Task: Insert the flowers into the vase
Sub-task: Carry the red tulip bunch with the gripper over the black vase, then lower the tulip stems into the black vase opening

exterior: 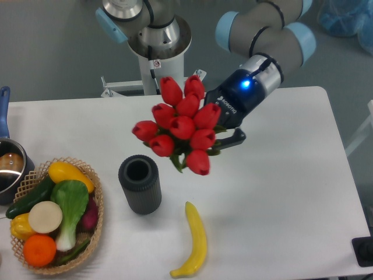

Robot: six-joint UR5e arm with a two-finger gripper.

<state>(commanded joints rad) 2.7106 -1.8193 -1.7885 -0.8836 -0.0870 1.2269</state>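
White and wide, the surface (pixel 280 198) carries the vase (pixel 140 184), a dark ribbed cylinder standing upright with its round mouth showing. Above it and to its right, off the surface, hang the flowers (pixel 182 129), a bunch of red tulips with green leaves peeking out beneath. Behind the blooms the pincer (pixel 224 131) clasps the bunch, its fingers mostly hidden by the petals; a blue light glows on the wrist. Just right of the vase lies a yellow banana (pixel 194 240). At the left edge sits a woven basket (pixel 93 192) of vegetables, and beside that a pot (pixel 9 166).
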